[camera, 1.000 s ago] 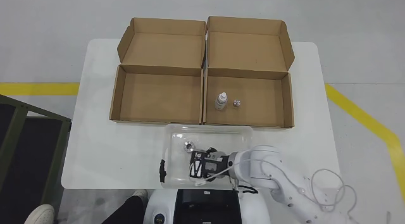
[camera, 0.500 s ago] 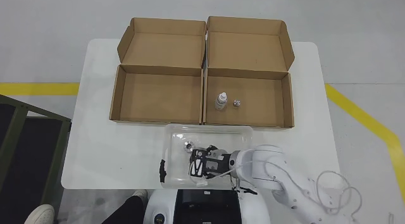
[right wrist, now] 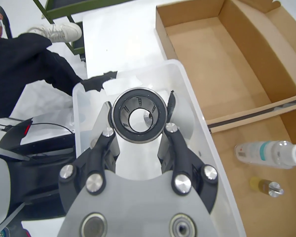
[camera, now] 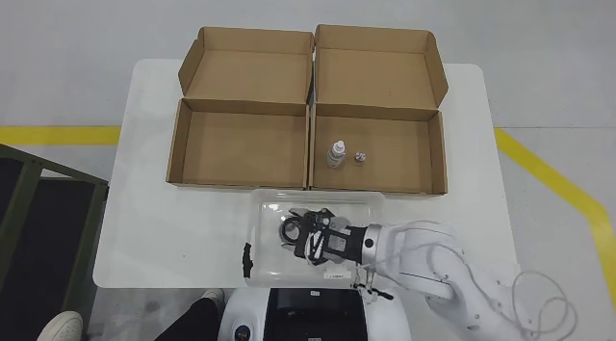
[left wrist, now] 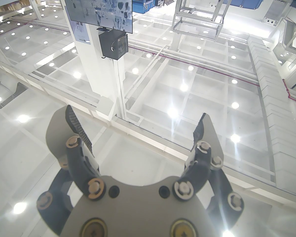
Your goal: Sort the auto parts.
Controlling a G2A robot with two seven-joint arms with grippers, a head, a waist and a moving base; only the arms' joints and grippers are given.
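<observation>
Over the clear bin (right wrist: pixel 190 88), the right claw (right wrist: pixel 139 103) is clamped snug on the bearing ring (right wrist: pixel 118 124). I'd lift straight up past the rim before swinging to a cardboard box (right wrist: pixel 207 50). The left claw (left wrist: pixel 135 114) is wide open, empty.

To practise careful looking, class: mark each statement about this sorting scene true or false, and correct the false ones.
1. The right hand grips a ring. True.
2. The left hand is shut on a part. False: it is open and holds nothing.
3. The bottle lies in the bin. False: it lies in a box, beside a small part.
4. The held ring is over the bin. True.
</observation>
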